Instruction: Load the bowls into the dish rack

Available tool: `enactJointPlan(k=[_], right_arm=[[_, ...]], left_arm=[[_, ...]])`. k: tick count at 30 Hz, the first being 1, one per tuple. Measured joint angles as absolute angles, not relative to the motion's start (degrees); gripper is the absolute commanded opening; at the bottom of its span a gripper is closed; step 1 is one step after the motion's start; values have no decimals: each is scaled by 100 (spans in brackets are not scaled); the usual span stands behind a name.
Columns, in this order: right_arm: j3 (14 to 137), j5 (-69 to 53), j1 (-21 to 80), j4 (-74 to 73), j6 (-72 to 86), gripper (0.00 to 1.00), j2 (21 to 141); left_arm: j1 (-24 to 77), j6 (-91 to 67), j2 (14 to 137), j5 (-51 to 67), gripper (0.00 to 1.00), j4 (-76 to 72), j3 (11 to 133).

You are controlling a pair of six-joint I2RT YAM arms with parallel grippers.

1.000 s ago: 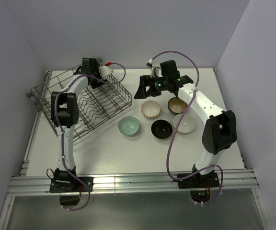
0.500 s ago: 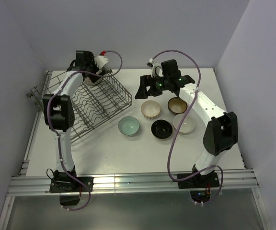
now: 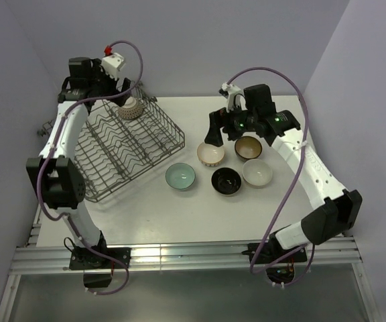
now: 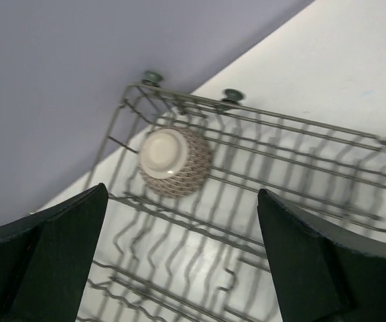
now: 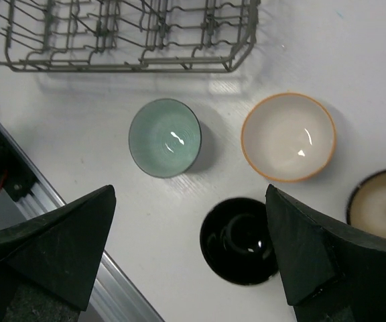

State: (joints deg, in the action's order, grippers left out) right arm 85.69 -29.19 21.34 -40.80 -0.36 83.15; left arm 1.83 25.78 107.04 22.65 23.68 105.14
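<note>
Claws are both gaping wide, holding nothing. The right claw (image 5: 190,191) is hovering straight above the bench (image 3: 146,208), where the black bowl is lying nearest its gap, with the dish rack (image 3: 169,124) off to its left. The left claw (image 4: 179,194) is hanging over the rack's far corner, where a patterned bowl (image 4: 174,162) is resting, seemingly upside down.

White table (image 3: 179,208) between pale lilac walls (image 3: 179,40), with a ribbed aluminium rail (image 3: 193,258) along its near edge.
</note>
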Motion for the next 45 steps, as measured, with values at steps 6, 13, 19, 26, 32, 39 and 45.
enactJointPlan(k=[6,13,19,26,32,39,45], right_arm=[[8401,-2368,2121,-4862,-838,100,7961],[8302,-1861,2106,-5859,-1898,100,8392],[8281,-1737,2102,-6038,-2324,93,9070],[8281,-1796,2045,-6055,-2438,84,9767],[8281,-1872,2005,-6051,-2536,76,10108],[8281,-1870,1931,-5983,-2705,64,10381],[8215,-1863,1911,-5767,-2803,56,10632]], left_arm=[[-8,1994,9502,3229,100,2700,9491],[25,1828,7793,4125,99,3124,7979],[60,1804,6571,4469,95,3131,6812],[397,1859,6410,4473,93,3249,6399],[510,1876,6473,4475,91,3376,6399],[521,1876,6473,4473,91,3391,6394],[530,1876,6473,4469,90,3395,6364]])
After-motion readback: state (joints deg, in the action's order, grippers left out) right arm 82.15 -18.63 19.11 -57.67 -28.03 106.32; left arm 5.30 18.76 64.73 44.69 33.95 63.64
